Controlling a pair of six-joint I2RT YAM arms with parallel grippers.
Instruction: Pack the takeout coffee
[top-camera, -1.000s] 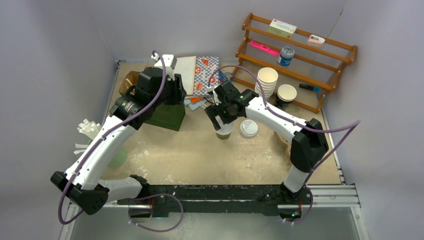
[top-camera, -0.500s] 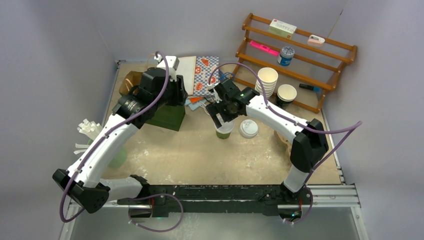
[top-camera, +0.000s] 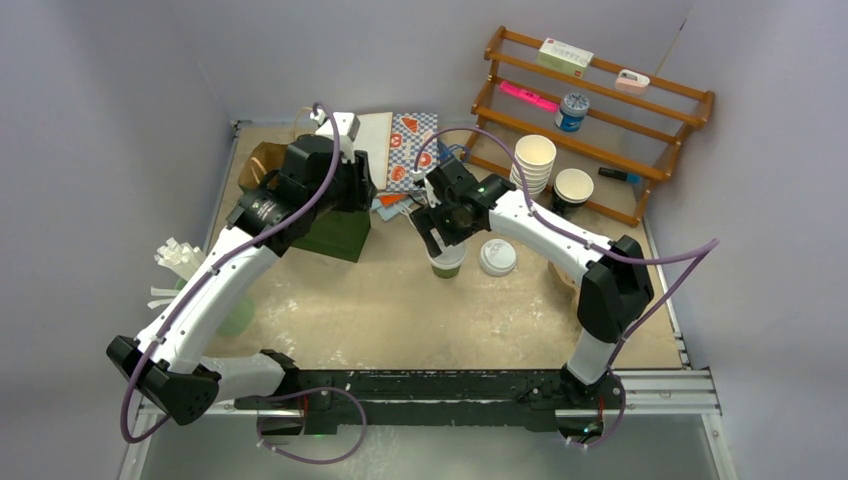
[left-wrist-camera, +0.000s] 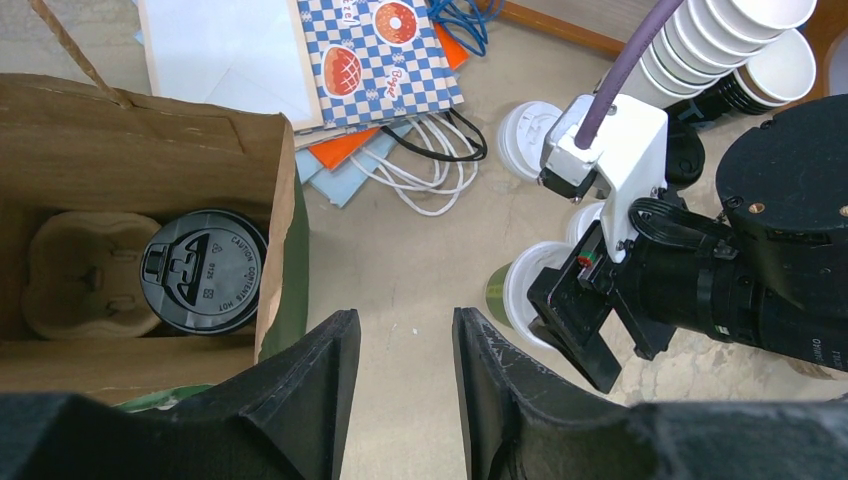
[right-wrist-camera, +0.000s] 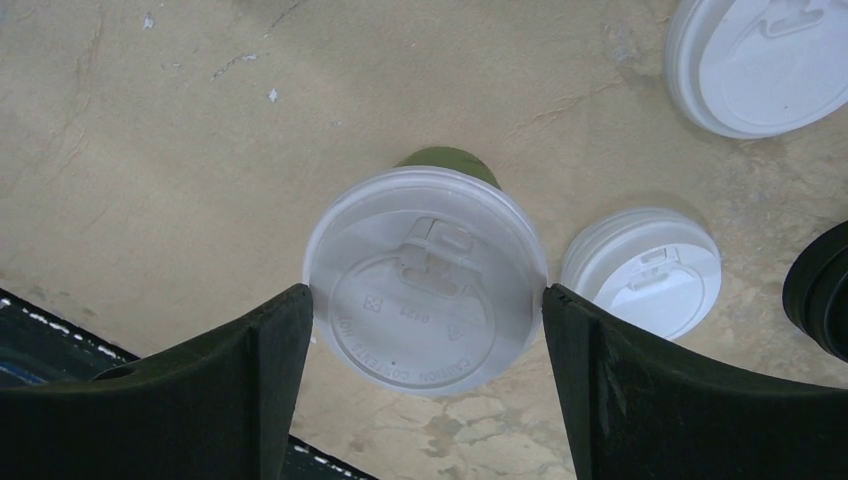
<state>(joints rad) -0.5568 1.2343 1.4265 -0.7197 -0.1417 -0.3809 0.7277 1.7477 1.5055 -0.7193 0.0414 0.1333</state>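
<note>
Since a second ago, both arms have shifted only slightly and the takeout coffee (top-camera: 448, 262) has stayed on its spot on the sandy table (right-wrist-camera: 150, 150), between the two arms and well apart from the bag. My right gripper (right-wrist-camera: 425, 300) hangs directly over the cup, placed so that its two dark fingers (right-wrist-camera: 270, 380) flank the round white lid at its widest. The jaws are spread wide, their tips level with the rim on either side. I cannot confirm contact, so I judge the cup bracketed but not yet gripped; its olive-green body shows only as a sliver beyond the lid. Two loose white lids, one just beside the cup (right-wrist-camera: 645, 270) and one further off (right-wrist-camera: 760, 60), lie outside the jaws and are not to be taken. My left gripper (left-wrist-camera: 403, 325) hovers at the right-hand wall of the brown paper bag (left-wrist-camera: 150, 120), jaws part-way open with only bare table showing between them. I judge that it waits there to steady the bag's mouth. Inside the bag a pulp cup carrier (left-wrist-camera: 70, 270) already holds a black-lidded cup (left-wrist-camera: 205, 270) in one well; the neighbouring well is free, presumably for the green cup. Next comes a firm squeeze below the lid, since a grip on the lid alone could pop it off.
</note>
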